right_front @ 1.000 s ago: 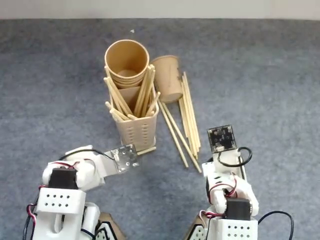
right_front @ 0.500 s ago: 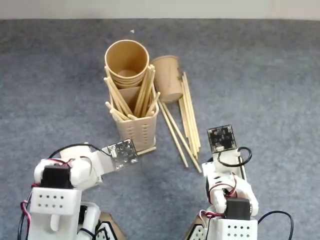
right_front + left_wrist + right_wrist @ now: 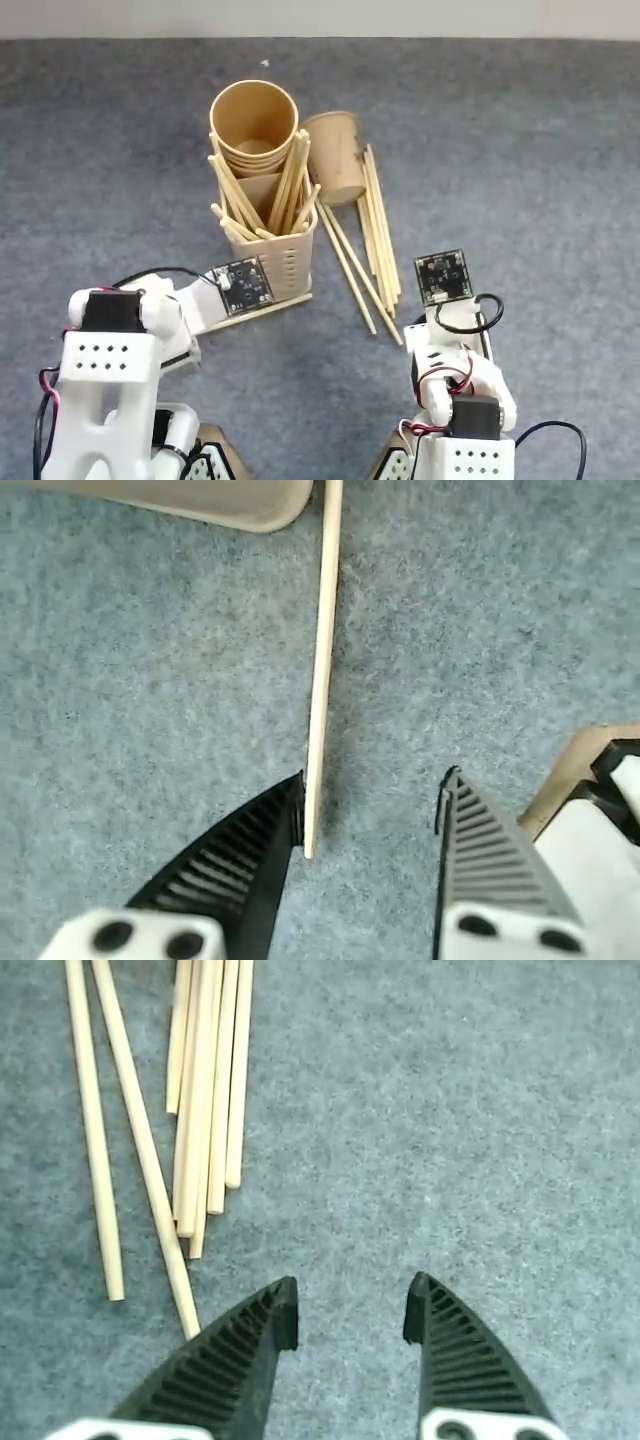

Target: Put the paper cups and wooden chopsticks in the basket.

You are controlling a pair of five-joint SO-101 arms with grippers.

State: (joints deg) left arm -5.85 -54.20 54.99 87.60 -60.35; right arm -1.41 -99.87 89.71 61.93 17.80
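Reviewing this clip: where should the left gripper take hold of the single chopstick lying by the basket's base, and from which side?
The chopstick lies flat on the carpet, its far end beside the basket, so grip near the free end from straight above, left gripper straddling the thin shaft.

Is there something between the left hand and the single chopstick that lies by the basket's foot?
Nothing visible does. The left hand is open above bare carpet, and the chopstick ends just beside one fingertip.
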